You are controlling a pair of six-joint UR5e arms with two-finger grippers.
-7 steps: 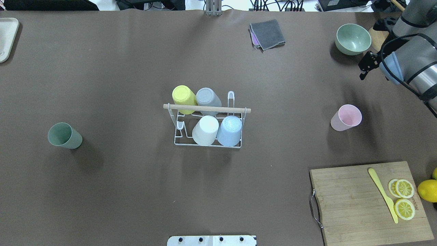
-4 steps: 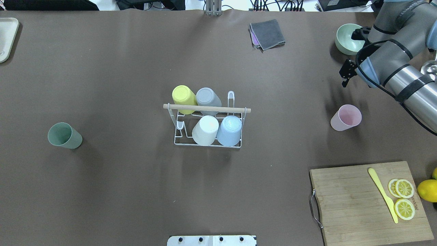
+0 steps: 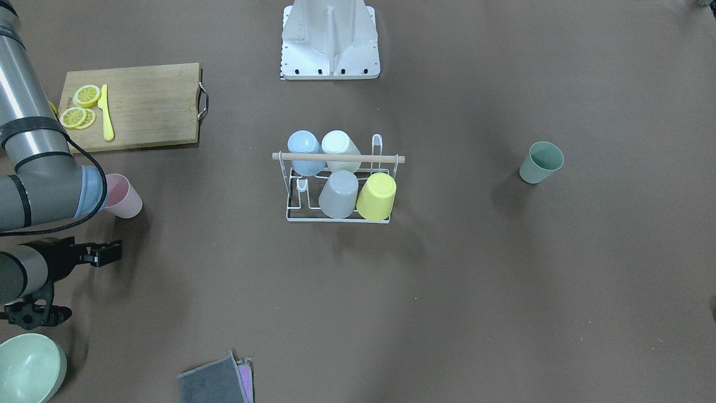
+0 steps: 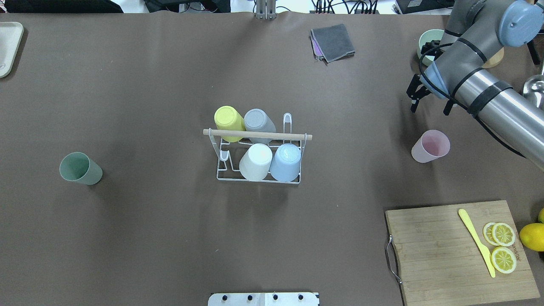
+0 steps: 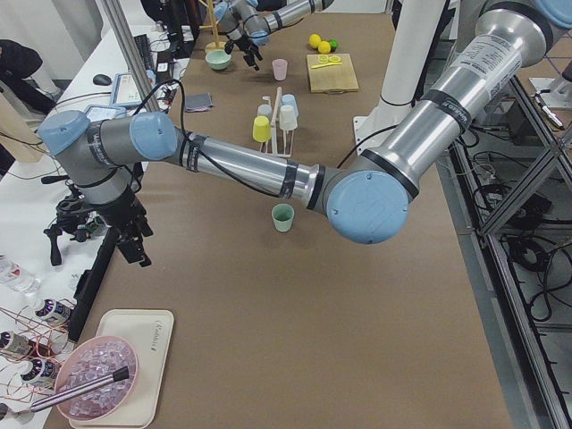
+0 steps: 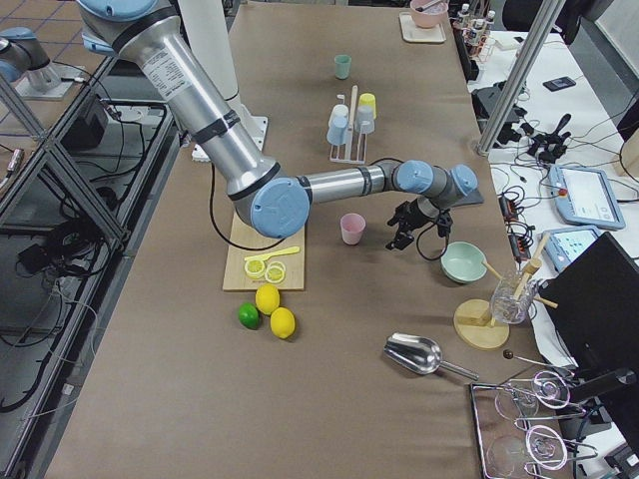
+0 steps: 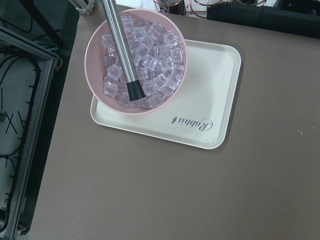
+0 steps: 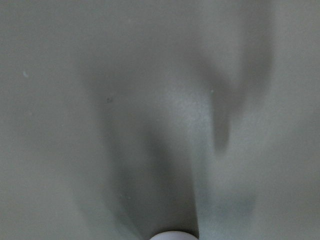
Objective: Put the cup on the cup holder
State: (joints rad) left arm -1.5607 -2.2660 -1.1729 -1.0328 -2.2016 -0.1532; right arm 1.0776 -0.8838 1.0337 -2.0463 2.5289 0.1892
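Note:
The white wire cup holder [image 4: 257,135] with a wooden rod stands mid-table, also in the front view [image 3: 335,157]. Yellow, grey, white and blue cups sit upside down on it. Bare prongs show at its near left [image 4: 224,159] and far right [image 4: 287,121]. A pink cup [image 4: 430,145] stands upright to the right, and a green cup [image 4: 80,168] far to the left. My right gripper [image 4: 430,101] hangs just beyond the pink cup; it is open. My left gripper [image 5: 132,243] shows only in the left side view; it is open.
A green bowl [image 4: 427,42] sits behind the right arm, a grey cloth [image 4: 332,42] at the back. A cutting board [image 4: 446,255] holds lemon slices and a yellow knife. A tray [image 7: 200,90] with a pink bowl of ice cubes lies under the left wrist.
My right arm has swung in from the right edge, leftward over the green bowl. Its wrist is now just beyond the pink cup. The cups and holder have not moved.

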